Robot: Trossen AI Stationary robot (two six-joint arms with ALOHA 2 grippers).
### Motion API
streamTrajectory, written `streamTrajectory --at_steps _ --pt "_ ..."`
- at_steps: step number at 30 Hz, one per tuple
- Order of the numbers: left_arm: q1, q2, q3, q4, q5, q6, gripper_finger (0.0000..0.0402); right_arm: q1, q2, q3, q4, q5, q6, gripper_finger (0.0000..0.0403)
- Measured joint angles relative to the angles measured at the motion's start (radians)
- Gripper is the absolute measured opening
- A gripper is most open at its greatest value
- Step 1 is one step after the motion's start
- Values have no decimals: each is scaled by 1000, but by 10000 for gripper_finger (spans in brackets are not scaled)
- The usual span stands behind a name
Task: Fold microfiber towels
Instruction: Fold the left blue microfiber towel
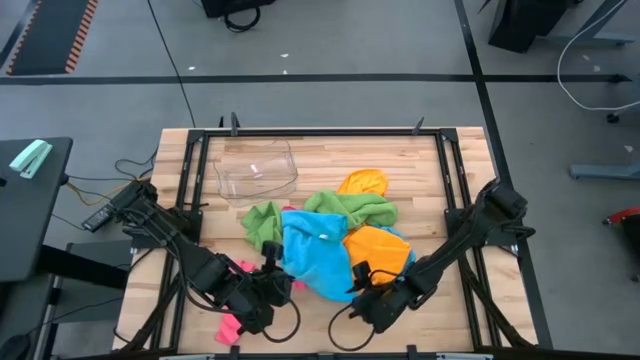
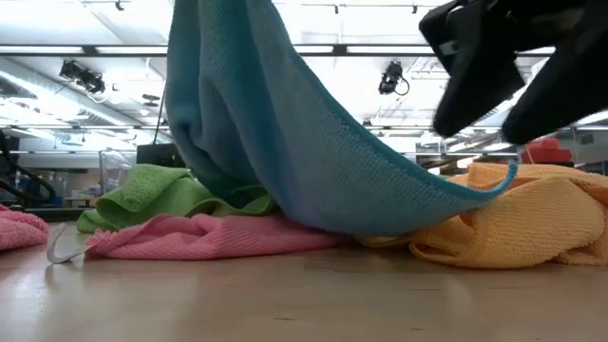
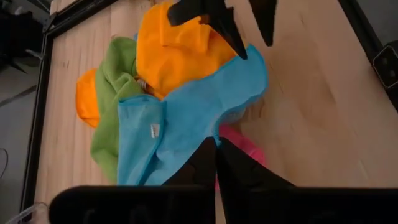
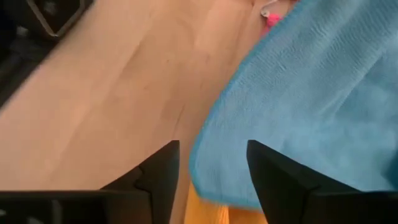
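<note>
A sky-blue towel (image 1: 315, 255) lies over a heap of towels at mid-table: orange ones (image 1: 375, 245), a green one (image 1: 345, 208) and a pink one (image 2: 199, 237). My left gripper (image 3: 216, 149) is shut on the blue towel's near-left part and holds that part up. My right gripper (image 4: 212, 168) is open at the towel's near-right corner (image 2: 508, 176). Its fingers stand on either side of the towel's edge (image 4: 205, 155), and I see no touch. Another pink towel (image 1: 232, 325) lies by the near edge under the left arm. My left gripper pinches the blue towel's edge (image 3: 205, 138) between its two shut fingers, slanting down from the table's near-left side. That part is lifted. The cloth hangs down from it (image 2: 218, 85) and sweeps in a slope to the right, its lower part resting on the pink and orange towels.
A clear plastic tub (image 1: 257, 172) stands at the far left of the heap. A black frame (image 1: 445, 170) borders the wooden table. Bare wood (image 4: 112, 93) lies along the near edge in front of the heap, between the two arms.
</note>
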Motion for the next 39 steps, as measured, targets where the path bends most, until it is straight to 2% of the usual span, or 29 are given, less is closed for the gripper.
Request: streamTrajectory --at_steps 7,13,16,20,30,35,39 --pt "13 0 0 -52 -1 -58 15 29 136 106 8 141 -62 209" --pt "15 0 0 -64 0 -71 11 38 188 114 -31 234 -47 201" --pt "5 0 0 -74 0 -72 6 38 191 114 -87 234 -9 184" --pt "5 0 0 -75 0 -75 19 40 185 114 -143 233 29 151" --pt "5 0 0 -74 0 -75 7 40 174 114 -156 222 40 48" --pt "5 0 0 -76 3 -101 24 40 147 115 -167 206 41 41" --pt "6 0 0 -76 17 -119 16 39 102 115 -186 173 52 41"
